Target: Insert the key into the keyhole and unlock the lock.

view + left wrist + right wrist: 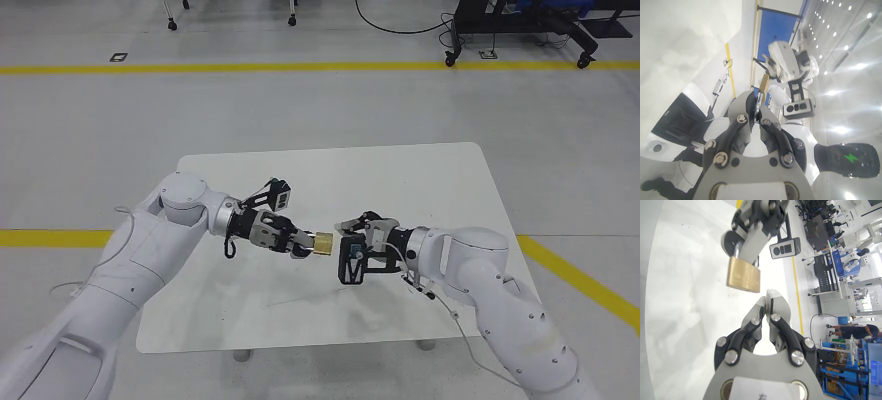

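Brass block padlock (743, 278) is clamped in left gripper (758, 105); thin metal key (766, 309), pinched in right gripper (765, 300), should be squared to padlock's underside.

our right gripper (765, 299) pinches the key (766, 309) just beside the brass padlock (743, 278), whose shackle (736, 252) our left gripper (748, 250) holds above the table (677, 294).

The left claw (300, 243) holds the lock (323, 243) in the air above the middle of the table (420, 180). The lock's free end points toward the right claw (345, 250), which is just to its right, close but not touching. The key (766, 308) sits pinched between the right claw's fingers.
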`<state>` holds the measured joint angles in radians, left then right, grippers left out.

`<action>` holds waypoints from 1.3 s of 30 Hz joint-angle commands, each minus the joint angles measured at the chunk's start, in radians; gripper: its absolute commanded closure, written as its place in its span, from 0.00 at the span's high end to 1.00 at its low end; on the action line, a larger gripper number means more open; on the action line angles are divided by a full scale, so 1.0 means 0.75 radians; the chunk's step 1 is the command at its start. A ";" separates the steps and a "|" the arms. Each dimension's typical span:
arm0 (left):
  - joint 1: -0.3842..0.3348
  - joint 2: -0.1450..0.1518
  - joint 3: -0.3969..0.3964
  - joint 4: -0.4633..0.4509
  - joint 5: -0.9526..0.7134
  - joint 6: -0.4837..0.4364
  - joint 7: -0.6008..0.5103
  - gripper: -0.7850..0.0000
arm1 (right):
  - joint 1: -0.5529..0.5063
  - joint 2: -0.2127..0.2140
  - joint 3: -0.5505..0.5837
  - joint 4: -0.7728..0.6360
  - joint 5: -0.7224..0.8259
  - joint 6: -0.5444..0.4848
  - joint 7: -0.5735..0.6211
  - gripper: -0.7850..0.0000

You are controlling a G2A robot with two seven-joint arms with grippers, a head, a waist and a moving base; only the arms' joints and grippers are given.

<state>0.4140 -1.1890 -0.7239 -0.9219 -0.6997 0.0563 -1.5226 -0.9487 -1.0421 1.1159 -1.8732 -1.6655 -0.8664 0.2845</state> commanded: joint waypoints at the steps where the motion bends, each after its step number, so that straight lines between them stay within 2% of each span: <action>1: 0.003 0.000 -0.011 0.005 -0.016 -0.015 -0.018 0.00 | 0.003 -0.001 0.007 0.027 0.025 0.013 -0.001 0.00; 6: 0.008 0.001 -0.007 -0.013 -0.008 -0.040 -0.018 0.00 | 0.016 -0.007 -0.014 0.052 0.051 0.027 0.005 0.00; 10: 0.004 0.000 0.006 -0.024 0.050 -0.060 -0.018 0.00 | 0.031 -0.012 -0.065 0.024 -0.018 0.021 0.052 0.00; 17: 0.005 -0.003 -0.003 -0.021 0.074 -0.069 -0.018 0.00 | 0.055 -0.017 -0.115 0.009 -0.062 -0.038 0.065 0.00; 28: 0.010 -0.006 -0.023 -0.019 0.104 -0.069 -0.007 0.00 | 0.061 -0.005 -0.119 -0.022 -0.074 -0.189 -0.056 0.00; 39: 0.021 -0.012 -0.041 -0.009 0.098 -0.053 0.000 0.00 | 0.053 0.014 -0.160 -0.070 -0.154 -0.195 -0.087 0.00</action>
<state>0.4282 -1.1978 -0.7504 -0.9335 -0.6125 0.0123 -1.5206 -0.9099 -1.0325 0.9959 -1.9258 -1.7782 -1.0123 0.2190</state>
